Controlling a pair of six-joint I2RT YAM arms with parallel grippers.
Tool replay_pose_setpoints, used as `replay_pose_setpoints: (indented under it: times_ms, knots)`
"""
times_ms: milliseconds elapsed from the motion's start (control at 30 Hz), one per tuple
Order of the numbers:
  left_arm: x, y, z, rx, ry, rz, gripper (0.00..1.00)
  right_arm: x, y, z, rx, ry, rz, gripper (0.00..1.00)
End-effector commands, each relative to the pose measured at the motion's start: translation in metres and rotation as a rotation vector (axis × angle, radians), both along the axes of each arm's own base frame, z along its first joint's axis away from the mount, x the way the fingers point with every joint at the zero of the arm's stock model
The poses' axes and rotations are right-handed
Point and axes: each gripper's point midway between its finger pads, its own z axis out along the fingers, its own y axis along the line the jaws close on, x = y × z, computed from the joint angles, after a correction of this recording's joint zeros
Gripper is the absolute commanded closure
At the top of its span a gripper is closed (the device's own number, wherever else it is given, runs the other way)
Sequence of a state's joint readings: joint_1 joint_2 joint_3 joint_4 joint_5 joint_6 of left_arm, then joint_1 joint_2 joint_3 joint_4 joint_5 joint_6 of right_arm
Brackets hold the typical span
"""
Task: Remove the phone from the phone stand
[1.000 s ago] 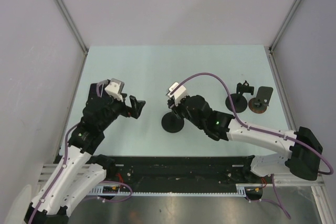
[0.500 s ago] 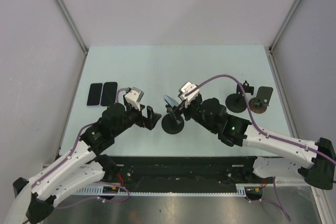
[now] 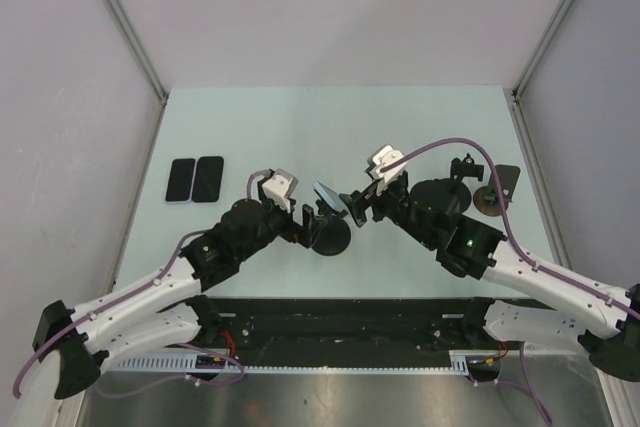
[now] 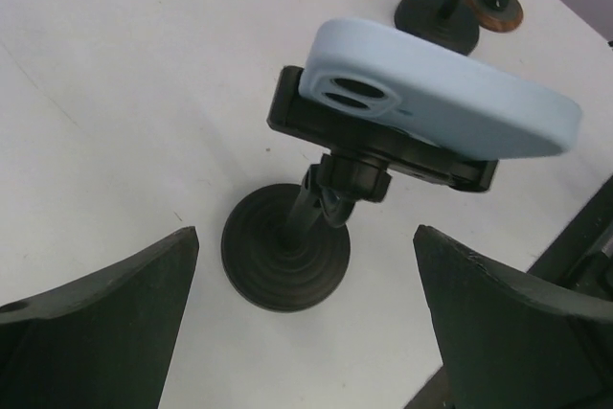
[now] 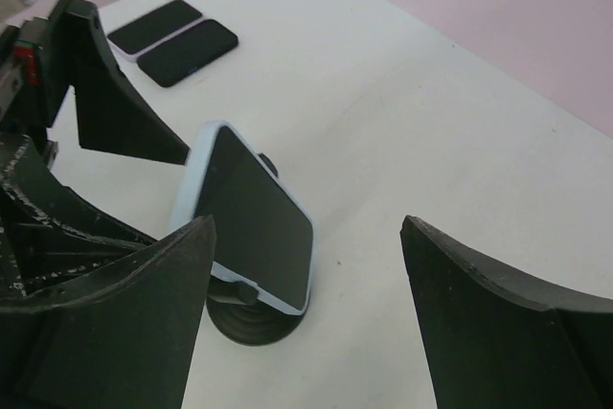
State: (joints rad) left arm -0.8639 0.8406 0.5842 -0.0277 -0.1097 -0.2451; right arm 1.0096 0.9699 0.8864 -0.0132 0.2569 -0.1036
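While their jaws gape, left gripper (image 3: 309, 218) and right gripper (image 3: 356, 209) flank the phone (image 4: 441, 93), seemingly untouched.

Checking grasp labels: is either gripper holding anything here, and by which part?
Nothing is held. The left gripper and right gripper both have open jaws, flanking the phone on its stand.

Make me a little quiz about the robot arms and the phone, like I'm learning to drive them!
1. True or false: the blue phone sits in its stand.
2. How many other phones lie flat, away from the arms?
3. The left fingers are: A) open, B) shut on the phone, C) hidden.
Key: 1 true; 2 two; 3 A.
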Motion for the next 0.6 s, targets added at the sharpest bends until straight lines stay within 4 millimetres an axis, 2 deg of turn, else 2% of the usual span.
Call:
replay_pose_setpoints:
  times_ms: [0,267,400,567]
  knots:
    - [0.016,-0.002,0.008,-0.074,-0.048,0.081,0.0,-0.001,-0.006,-0.002,-0.019,0.022,0.003,0.18]
    - [0.024,-0.004,-0.005,-0.099,-0.047,0.118,0.03,-0.023,0.023,-0.009,-0.061,-0.005,0.157,0.18]
    - [0.024,-0.008,-0.004,-0.129,-0.071,0.103,0.06,-0.013,0.028,-0.014,-0.072,-0.011,0.105,0.18]
    - [0.022,-0.014,-0.005,-0.131,-0.097,0.055,0.11,0.001,0.038,-0.016,-0.059,-0.036,0.045,0.26]
